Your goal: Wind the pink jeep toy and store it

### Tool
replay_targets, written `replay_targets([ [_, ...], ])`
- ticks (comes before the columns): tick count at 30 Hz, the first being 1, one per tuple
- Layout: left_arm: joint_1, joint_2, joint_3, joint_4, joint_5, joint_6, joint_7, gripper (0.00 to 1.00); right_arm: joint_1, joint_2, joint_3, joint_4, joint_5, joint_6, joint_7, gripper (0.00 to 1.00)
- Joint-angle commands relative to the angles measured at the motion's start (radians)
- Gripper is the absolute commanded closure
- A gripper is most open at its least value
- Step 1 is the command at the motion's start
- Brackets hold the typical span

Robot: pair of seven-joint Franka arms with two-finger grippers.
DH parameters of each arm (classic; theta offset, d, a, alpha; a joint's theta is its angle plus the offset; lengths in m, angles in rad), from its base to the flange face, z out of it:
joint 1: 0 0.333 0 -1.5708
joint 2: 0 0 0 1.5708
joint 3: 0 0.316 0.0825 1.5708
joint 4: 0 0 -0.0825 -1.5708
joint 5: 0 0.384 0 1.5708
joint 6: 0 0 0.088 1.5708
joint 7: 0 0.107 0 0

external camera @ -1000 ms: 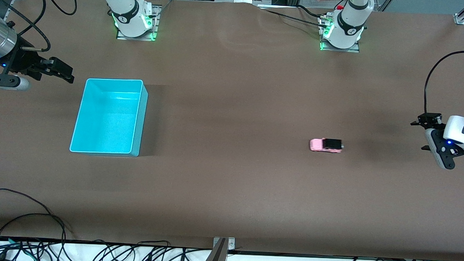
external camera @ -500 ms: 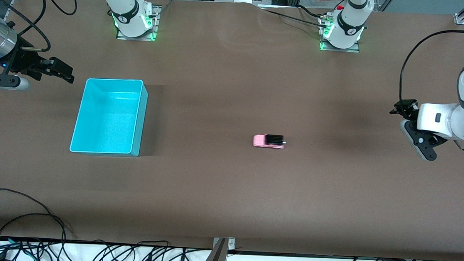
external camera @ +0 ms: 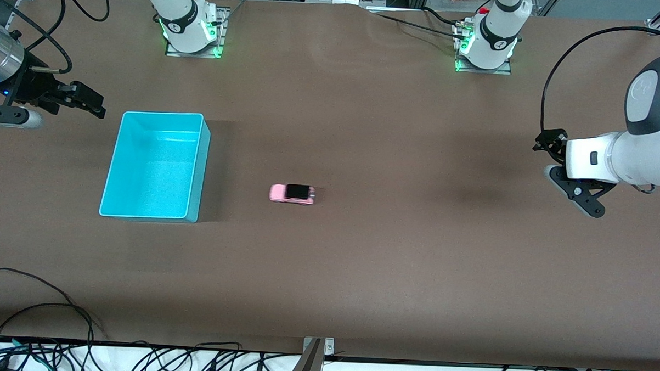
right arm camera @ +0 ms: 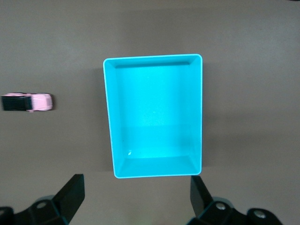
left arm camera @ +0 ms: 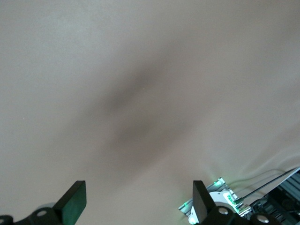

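Observation:
The pink jeep toy [external camera: 292, 193] stands on its wheels on the brown table, black roof panel up, a short way from the cyan bin [external camera: 202, 164] toward the left arm's end. No gripper touches it. In the right wrist view the pink jeep toy [right arm camera: 28, 101] lies beside the cyan bin [right arm camera: 108, 117], whose inside holds nothing. My right gripper [external camera: 94, 101] hovers open beside the bin at the right arm's end of the table; the right gripper [right arm camera: 136, 197] holds nothing. My left gripper [external camera: 548, 142] hangs open over bare table at the left arm's end; the left gripper [left arm camera: 138, 206] is empty too.
Two robot bases with green lights [external camera: 192, 32] [external camera: 486, 45] stand along the table edge farthest from the front camera. Loose cables [external camera: 40, 307] trail over the edge nearest the camera. A metal bracket [external camera: 316, 347] sits at the middle of that edge.
The jeep has rolled on its own across the table from the left arm's end toward the bin. The left arm has swung, its gripper shifting toward the table's middle. The right arm stays still.

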Motion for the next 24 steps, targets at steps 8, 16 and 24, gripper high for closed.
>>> replay_targets([
  [8, -0.082, -0.116, 0.036, -0.107, 0.047, 0.098, -0.173, 0.00, -0.004, 0.010, 0.004, 0.018, 0.006, -0.009, -0.005, 0.00],
  [16, -0.058, -0.216, 0.038, -0.293, 0.033, 0.275, -0.178, 0.00, 0.007, 0.015, 0.012, 0.018, 0.004, -0.023, -0.008, 0.00],
  [24, -0.046, -0.273, 0.039, -0.347, 0.039, 0.416, -0.202, 0.00, 0.060, 0.023, 0.023, 0.020, 0.054, -0.020, -0.016, 0.00],
])
